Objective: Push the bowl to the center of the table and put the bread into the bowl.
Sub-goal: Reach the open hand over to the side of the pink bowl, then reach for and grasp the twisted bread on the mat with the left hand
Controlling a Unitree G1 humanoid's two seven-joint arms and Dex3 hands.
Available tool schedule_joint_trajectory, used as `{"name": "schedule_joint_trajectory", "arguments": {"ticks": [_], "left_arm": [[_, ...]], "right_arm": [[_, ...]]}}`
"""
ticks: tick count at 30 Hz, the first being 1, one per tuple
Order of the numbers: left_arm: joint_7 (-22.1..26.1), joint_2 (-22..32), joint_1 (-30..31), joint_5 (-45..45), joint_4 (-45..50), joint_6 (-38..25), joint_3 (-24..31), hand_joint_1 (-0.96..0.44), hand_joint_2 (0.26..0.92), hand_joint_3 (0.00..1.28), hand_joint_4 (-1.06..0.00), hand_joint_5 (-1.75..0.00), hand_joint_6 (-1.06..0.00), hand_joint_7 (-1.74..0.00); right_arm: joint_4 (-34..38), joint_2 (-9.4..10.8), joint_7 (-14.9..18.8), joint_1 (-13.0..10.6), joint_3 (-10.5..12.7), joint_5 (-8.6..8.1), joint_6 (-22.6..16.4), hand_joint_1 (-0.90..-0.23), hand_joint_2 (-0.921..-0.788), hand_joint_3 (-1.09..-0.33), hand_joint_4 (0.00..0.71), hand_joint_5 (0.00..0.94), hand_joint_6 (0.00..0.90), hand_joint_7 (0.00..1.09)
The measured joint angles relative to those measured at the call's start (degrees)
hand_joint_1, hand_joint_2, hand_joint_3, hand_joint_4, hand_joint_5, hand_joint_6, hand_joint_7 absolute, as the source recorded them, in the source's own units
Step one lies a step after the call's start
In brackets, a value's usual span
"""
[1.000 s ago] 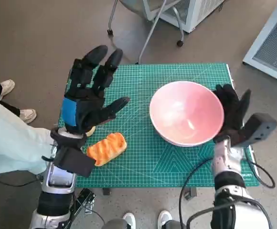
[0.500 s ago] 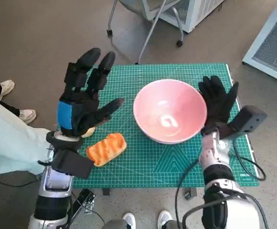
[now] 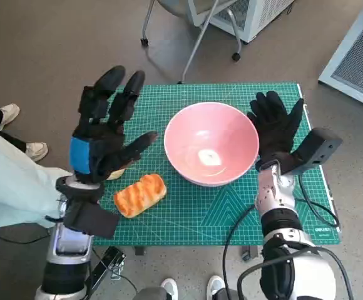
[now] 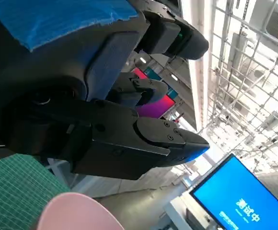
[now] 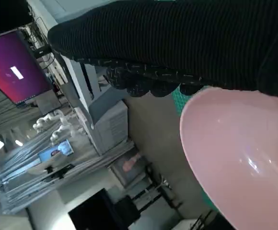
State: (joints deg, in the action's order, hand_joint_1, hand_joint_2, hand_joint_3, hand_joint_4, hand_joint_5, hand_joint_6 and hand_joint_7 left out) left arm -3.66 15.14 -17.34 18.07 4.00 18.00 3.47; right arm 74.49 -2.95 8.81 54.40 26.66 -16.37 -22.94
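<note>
Pink bowl [image 3: 211, 144] has my right hand [image 3: 274, 128] flat against it; left hand [image 3: 104, 128] hovers above the bread [image 3: 140, 194], fingers [image 3: 108, 84] spread, holding nothing.

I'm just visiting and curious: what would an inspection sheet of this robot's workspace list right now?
Surface: small table covered by a green cutting mat.
Job's things: pink bowl upright near the mat's middle, nothing in it; bread lying on the mat to the bowl's left, apart from it.
Clutter: a pale object partly hidden beneath the left hand, too covered to identify.
Hands: left hand raised above the mat, fingers spread, holding nothing; right hand flat against the bowl's right side.
Cables: black cables by the right forearm.
Surroundings: chair legs, a white cabinet, a person's shoes.
</note>
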Motion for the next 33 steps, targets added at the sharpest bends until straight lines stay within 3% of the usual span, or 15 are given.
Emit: {"name": "schedule_joint_trajectory", "arguments": {"ticks": [3, 10, 15, 24, 31, 33], "left_arm": [[0.54, 0.96, 1.11, -0.35, 1.2, -0.23, 0.91, -0.16, 0.921, 0.13, -0.31, -0.06, -0.16, -0.59], [4.79, 4.64, 4.0, -1.58, 6.15, -4.07, 3.64, -0.18, 0.915, 0.09, -0.29, -0.03, -0.19, -0.55], [13.54, 10.1, 6.75, -2.72, 13.63, -12.95, 5.1, -0.14, 0.867, 0.02, -0.23, -0.01, -0.22, -0.44], [30.39, 21.64, 7.48, -2.57, 25.38, -34.38, 5.8, 0.08, 0.783, 0.0, -0.05, 0.0, -0.23, -0.15], [44.61, 33.65, 5.92, -0.18, 33.87, -51.91, 1.58, 0.03, 0.755, 0.0, -0.02, 0.0, -0.21, -0.08], [48.39, 37.26, 4.4, 0.41, 36.11, -55.28, -0.8, 0.0, 0.752, 0.0, -0.03, -0.01, -0.21, -0.07]], "right_arm": [[-0.16, -1.13, -0.99, 0.0, -1.21, 1.63, -1.64, -0.508, -0.921, -0.844, 0.225, 0.011, 0.001, 0.78], [-2.21, -4.16, -2.39, -0.02, -5.5, 7.13, -9.3, -0.53, -0.921, -0.838, 0.241, 0.014, 0.028, 0.73], [-5.09, -6.13, -1.45, -0.2, -8.62, 10.07, -17.51, -0.57, -0.921, -0.826, 0.297, 0.037, 0.054, 0.71], [-11.46, -7.69, -0.4, -0.27, -11.28, 11.11, -27.94, -0.562, -0.921, -0.8, 0.355, 0.044, 0.109, 0.67], [-20.15, -7.7, 1.8, -2.62, -14.0, 11.18, -33.45, -0.583, -0.921, -0.761, 0.36, 0.04, 0.129, 0.67], [-23.08, -7.7, 1.84, -4.05, -15.12, 12.27, -34.46, -0.589, -0.921, -0.755, 0.361, 0.039, 0.132, 0.67]]}}
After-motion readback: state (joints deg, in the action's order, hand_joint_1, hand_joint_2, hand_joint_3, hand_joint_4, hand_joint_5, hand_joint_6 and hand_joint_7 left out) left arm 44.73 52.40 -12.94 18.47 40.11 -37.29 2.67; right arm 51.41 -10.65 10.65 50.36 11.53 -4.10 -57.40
